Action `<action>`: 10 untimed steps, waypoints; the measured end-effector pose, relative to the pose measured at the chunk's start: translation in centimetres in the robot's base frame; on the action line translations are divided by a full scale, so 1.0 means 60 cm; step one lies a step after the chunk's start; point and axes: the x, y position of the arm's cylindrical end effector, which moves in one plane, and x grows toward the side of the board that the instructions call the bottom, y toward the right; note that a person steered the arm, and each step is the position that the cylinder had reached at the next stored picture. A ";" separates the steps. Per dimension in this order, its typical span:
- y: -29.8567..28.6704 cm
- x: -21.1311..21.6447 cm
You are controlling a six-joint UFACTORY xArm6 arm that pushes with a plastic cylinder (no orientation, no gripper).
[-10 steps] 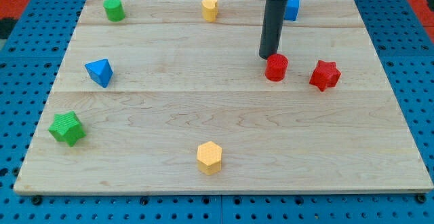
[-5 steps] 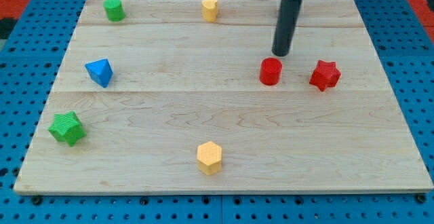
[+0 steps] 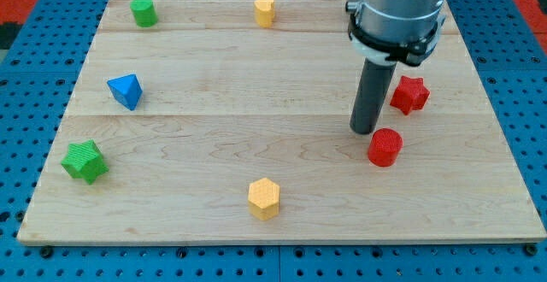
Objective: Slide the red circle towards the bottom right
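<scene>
The red circle (image 3: 385, 147) is a short red cylinder lying right of the board's centre, in its lower half. My tip (image 3: 365, 131) stands just to its upper left, touching or nearly touching its edge. The dark rod rises from there to the grey arm body at the view's top. A red star (image 3: 409, 94) lies above and to the right of the red circle, fully in view.
A wooden board (image 3: 214, 145) lies on a blue pegboard. On it: a green block (image 3: 144, 12) top left, a yellow block (image 3: 265, 11) top middle, a blue triangle-like block (image 3: 126, 91) left, a green star (image 3: 85, 161) lower left, a yellow hexagon (image 3: 264, 198) bottom middle.
The red circle has slid down and to the right, from beside the red star's left to below it. My tip followed it down. The arm body now hides the blue block at top right.
</scene>
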 end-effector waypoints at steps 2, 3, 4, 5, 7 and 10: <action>0.052 0.033; 0.051 0.052; 0.027 0.064; 0.020 0.091; -0.053 0.102; -0.020 0.114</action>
